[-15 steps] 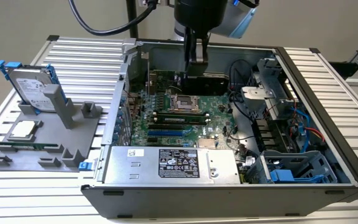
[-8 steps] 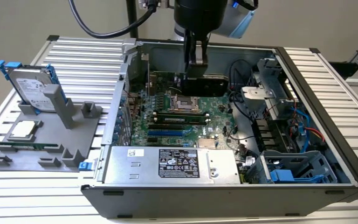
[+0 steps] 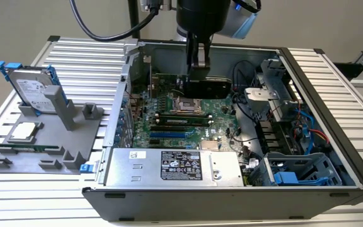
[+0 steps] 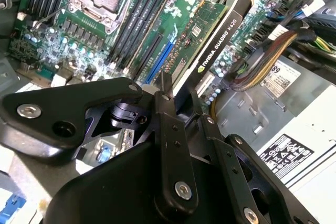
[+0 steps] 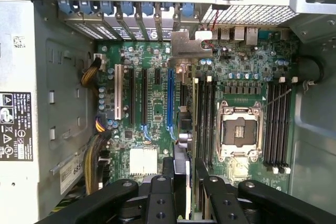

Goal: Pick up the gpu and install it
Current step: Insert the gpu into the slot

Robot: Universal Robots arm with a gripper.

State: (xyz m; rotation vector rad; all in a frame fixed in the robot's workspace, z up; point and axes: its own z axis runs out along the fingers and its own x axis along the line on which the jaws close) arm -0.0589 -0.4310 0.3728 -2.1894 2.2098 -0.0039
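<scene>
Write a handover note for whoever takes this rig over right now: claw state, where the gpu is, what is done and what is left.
Claw: shut on the gpu, gripping its upper edge.
Gpu: held on edge inside the open computer case, above the motherboard, not yet in a slot; the blue slot is empty.
Done: gpu picked up and brought into the case.
Left: seating the gpu, then release.
Aside: hard drive stands on the grey fixture at the exterior view's left.
</scene>
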